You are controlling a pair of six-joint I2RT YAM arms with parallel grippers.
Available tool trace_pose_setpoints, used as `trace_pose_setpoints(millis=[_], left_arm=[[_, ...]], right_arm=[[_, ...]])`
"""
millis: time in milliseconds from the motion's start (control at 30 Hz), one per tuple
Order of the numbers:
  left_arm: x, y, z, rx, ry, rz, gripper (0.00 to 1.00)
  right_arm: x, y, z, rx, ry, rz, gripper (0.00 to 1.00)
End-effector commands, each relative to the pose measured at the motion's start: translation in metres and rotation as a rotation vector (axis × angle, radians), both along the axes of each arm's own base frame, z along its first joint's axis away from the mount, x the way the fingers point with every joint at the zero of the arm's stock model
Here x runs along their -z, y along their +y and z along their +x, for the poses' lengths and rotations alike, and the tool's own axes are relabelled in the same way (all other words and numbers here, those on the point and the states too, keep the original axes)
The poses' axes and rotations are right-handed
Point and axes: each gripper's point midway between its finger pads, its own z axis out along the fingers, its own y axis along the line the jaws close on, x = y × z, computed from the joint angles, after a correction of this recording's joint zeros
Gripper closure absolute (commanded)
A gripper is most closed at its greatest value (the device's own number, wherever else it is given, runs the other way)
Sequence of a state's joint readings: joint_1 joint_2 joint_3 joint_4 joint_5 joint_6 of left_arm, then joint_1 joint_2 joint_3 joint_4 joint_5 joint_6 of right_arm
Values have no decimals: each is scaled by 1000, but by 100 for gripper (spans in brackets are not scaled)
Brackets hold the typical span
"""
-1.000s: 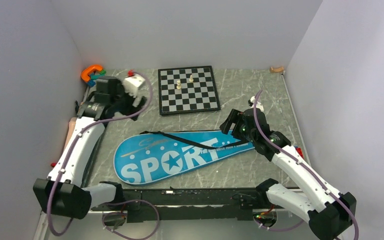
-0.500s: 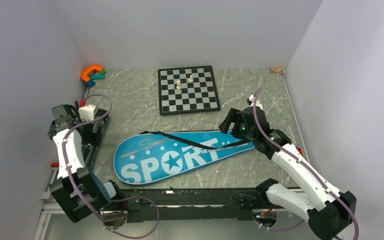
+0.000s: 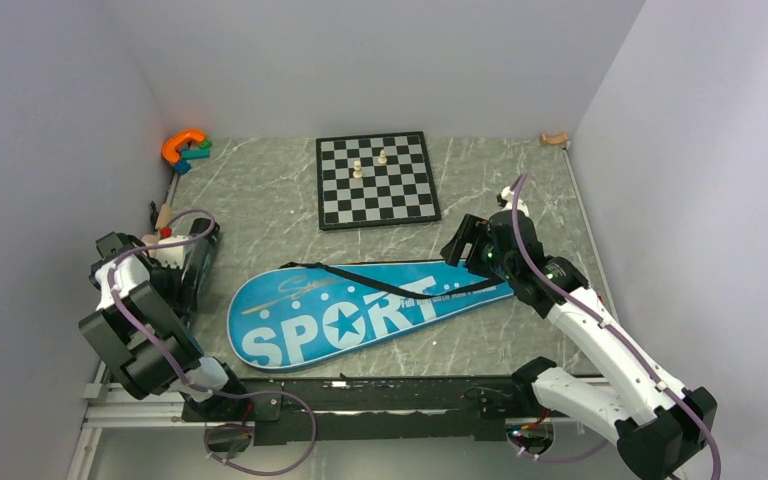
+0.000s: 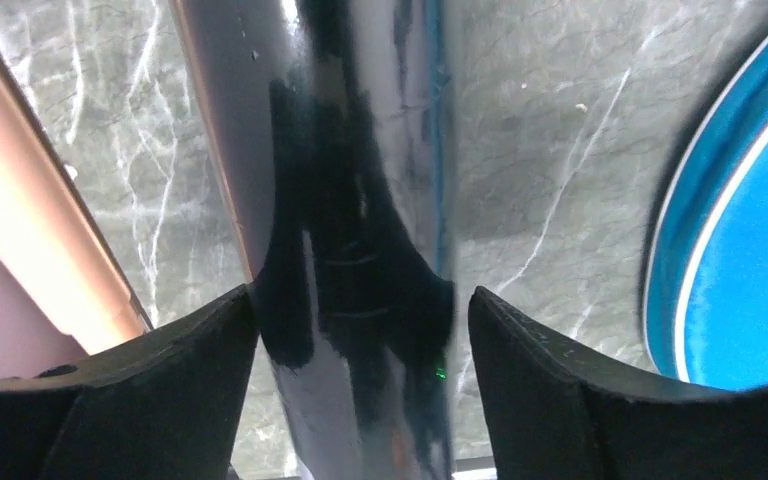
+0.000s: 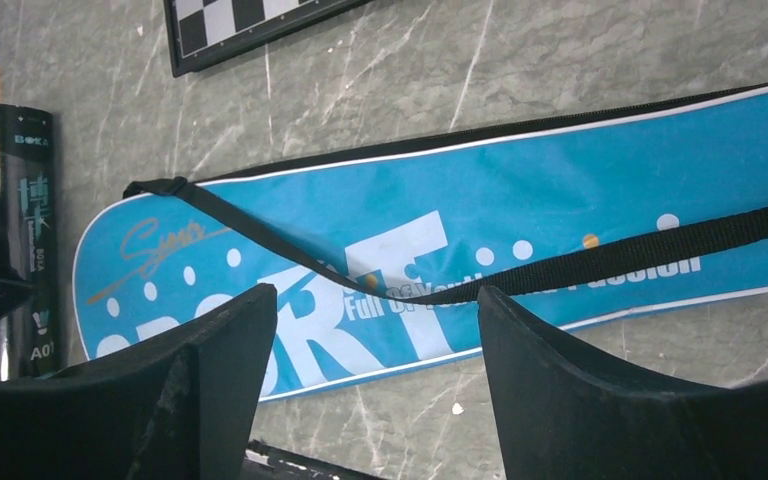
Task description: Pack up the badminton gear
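The blue "SPORT" bag [image 3: 360, 310] lies flat and closed at the table's middle, with its black strap [image 5: 410, 272] across it. The black lettered tube [image 3: 203, 245] lies along the left edge. In the left wrist view the tube [image 4: 360, 150] runs between my fingers. My left gripper [image 3: 188, 270] [image 4: 360, 295] is open and straddles the tube without clamping it. My right gripper [image 3: 463, 243] [image 5: 375, 300] is open and empty, well above the bag's narrow end [image 5: 520, 190]. The tube also shows in the right wrist view [image 5: 22, 240]. The rackets and shuttlecocks are out of view.
A chessboard [image 3: 375, 180] with two pale pieces lies at the back centre. An orange C-shaped toy [image 3: 182, 146] sits in the back left corner. A small wooden piece [image 3: 554, 139] is at the back right. A pale wooden strip [image 4: 20, 220] lies by the left wall.
My left arm has swung from the back left corner to the left edge and come down over the black tube. The right arm has hardly moved.
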State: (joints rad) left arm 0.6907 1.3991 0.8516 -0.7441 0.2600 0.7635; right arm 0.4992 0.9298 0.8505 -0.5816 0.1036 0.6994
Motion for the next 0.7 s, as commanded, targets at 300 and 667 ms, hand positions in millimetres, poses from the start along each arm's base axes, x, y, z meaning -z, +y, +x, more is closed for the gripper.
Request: trace_pose_setpoints(millis=[300,667], left_arm=[[-8,-17,7,137,-71,-67,67],[-124,-89,15,344,-288,-181,100]], right_arm=[[-54,6,14,2,-82,30,33],[-76,-1,20,39,-109,7,37]])
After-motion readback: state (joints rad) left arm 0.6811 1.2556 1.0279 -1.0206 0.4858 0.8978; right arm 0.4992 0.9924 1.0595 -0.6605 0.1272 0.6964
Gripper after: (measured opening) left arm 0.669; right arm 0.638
